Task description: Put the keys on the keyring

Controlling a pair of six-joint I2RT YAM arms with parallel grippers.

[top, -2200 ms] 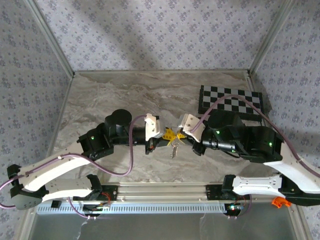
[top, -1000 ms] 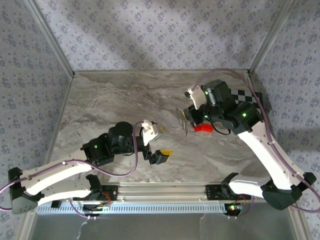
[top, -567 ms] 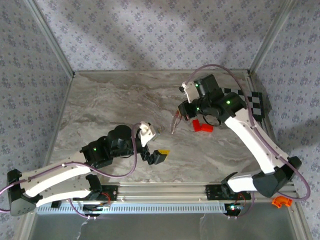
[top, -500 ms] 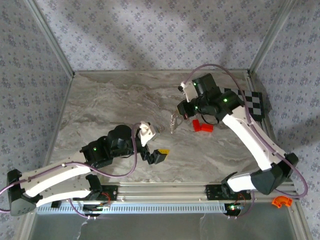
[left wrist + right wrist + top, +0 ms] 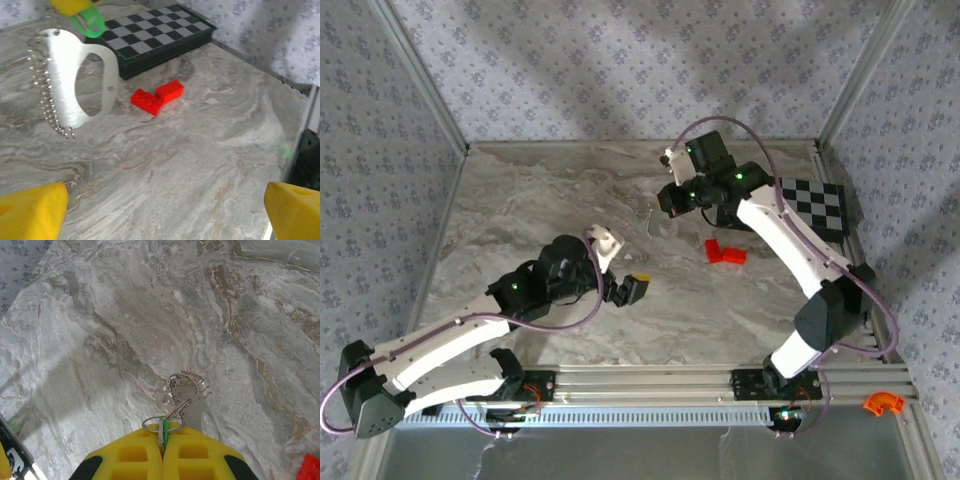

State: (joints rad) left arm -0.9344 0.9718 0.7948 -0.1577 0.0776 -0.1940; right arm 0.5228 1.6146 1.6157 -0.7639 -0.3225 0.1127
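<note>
Your right gripper pinches the green key, the keyring dangling below it; your left gripper stands spread.

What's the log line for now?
left gripper open, empty | right gripper shut on green key, aloft | keyring dangling below it

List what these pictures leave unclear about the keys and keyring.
Right wrist view: green key mostly pinched inside the shut right end effector.
Left wrist view: green key's top behind that end effector; keyring chain join to it unclear.
Top view: keyring chain too small, pale against marble table.
</note>
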